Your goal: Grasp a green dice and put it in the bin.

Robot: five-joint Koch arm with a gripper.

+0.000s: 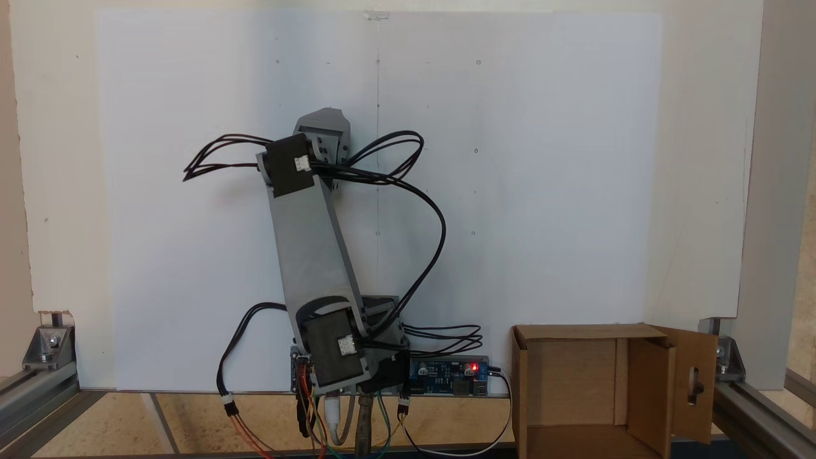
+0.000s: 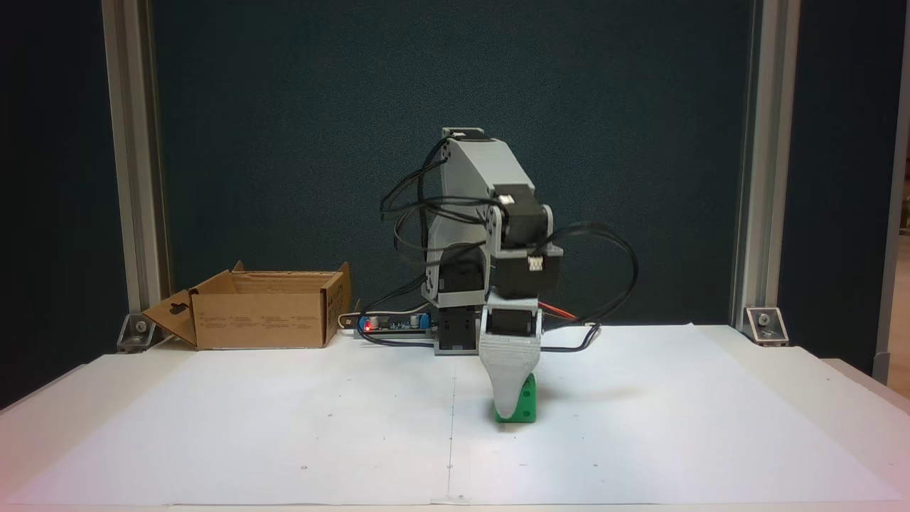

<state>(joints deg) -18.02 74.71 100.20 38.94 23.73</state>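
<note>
The green dice (image 2: pixel 527 407) rests on the white paper in front of the arm's base, in a fixed view. My gripper (image 2: pixel 506 411) points straight down at it, and one grey jaw stands in front of the dice's left part, its tip at the paper. The other jaw is hidden behind the first, so whether the dice is held cannot be read. Seen from above, the arm (image 1: pixel 312 255) reaches over the paper and covers the dice. The bin, a brown cardboard box (image 2: pixel 259 323) with open flaps, stands beside the base (image 1: pixel 650 395).
A blue circuit board with a red light (image 1: pixel 449 370) and loose black cables (image 1: pixel 408 191) lie by the arm's base. Aluminium frame posts (image 2: pixel 135 178) stand at the table's corners. White paper (image 2: pixel 284 427) covers the table around the gripper.
</note>
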